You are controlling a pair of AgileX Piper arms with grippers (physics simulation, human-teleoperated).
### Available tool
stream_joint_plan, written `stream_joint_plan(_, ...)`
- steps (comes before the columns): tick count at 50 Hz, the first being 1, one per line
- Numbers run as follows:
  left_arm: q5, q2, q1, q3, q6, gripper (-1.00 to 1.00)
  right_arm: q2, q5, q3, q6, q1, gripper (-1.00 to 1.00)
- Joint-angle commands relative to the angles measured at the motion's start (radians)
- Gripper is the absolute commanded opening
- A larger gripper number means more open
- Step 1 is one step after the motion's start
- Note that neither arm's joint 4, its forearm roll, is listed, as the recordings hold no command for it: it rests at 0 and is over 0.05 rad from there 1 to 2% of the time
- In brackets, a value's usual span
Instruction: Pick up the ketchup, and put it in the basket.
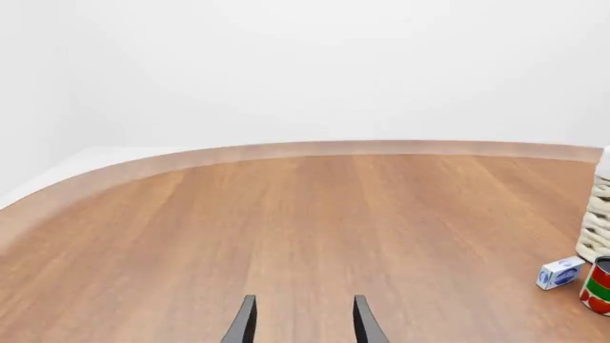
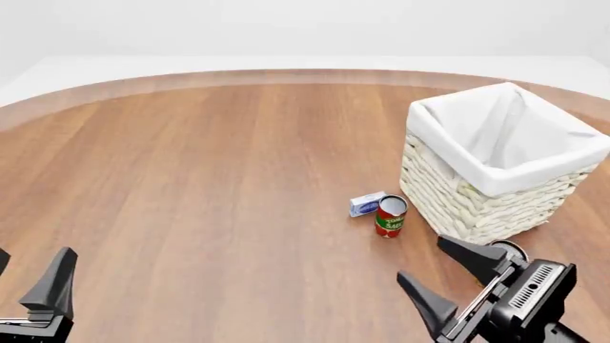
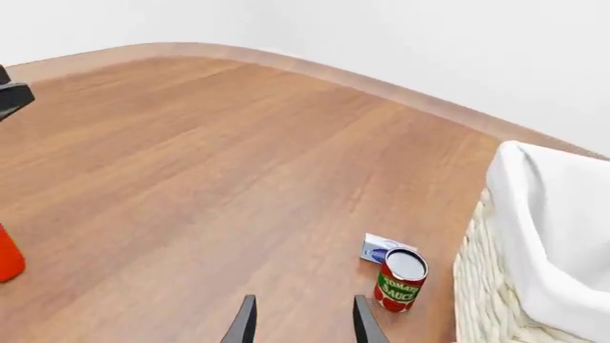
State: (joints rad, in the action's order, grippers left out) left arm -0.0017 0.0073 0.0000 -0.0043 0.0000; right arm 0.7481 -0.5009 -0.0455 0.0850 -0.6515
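A red-orange rounded shape (image 3: 6, 256), cut off by the right wrist view's edge, looks like the ketchup; its label is hidden and the other views do not show it. The basket (image 2: 476, 207), cream wicker with a white liner, stands at the right of the table and also shows as the basket (image 3: 481, 286) and basket (image 1: 596, 229). My right gripper (image 2: 424, 259) hovers open in front of the basket, holding nothing. My left gripper (image 2: 28, 275) is open and empty at the near left. Wrist views show the left gripper (image 1: 303, 314) and right gripper (image 3: 303, 314) with fingers apart.
A red-and-green tomato sauce can (image 2: 391, 216) stands just left of the basket, with a small blue-and-white box (image 2: 367, 204) lying beside it. Both also appear as the can (image 3: 401, 280) and box (image 3: 384, 249). The round wooden table's far edge (image 2: 286, 73) curves across the back.
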Motion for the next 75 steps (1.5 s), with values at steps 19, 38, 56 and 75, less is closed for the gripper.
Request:
stream_joint_plan(19, 0.0, 0.0, 0.0, 0.0, 0.0, 1.0, 0.298, -0.134, -0.124, -0.091, -0.214, 1.0)
stream_joint_plan(38, 0.0, 0.0, 0.0, 0.0, 0.0, 1.0, 0.396, -0.158, -0.184, -0.156, -0.294, 1.0)
stream_joint_plan(56, 0.0, 0.0, 0.0, 0.0, 0.0, 1.0, 0.494, -0.152, -0.261, -0.18, -0.377, 1.0)
stream_joint_plan(75, 0.0, 0.0, 0.0, 0.0, 0.0, 1.0, 0.567, -0.119, -0.353, -0.2, -0.466, 1.0)
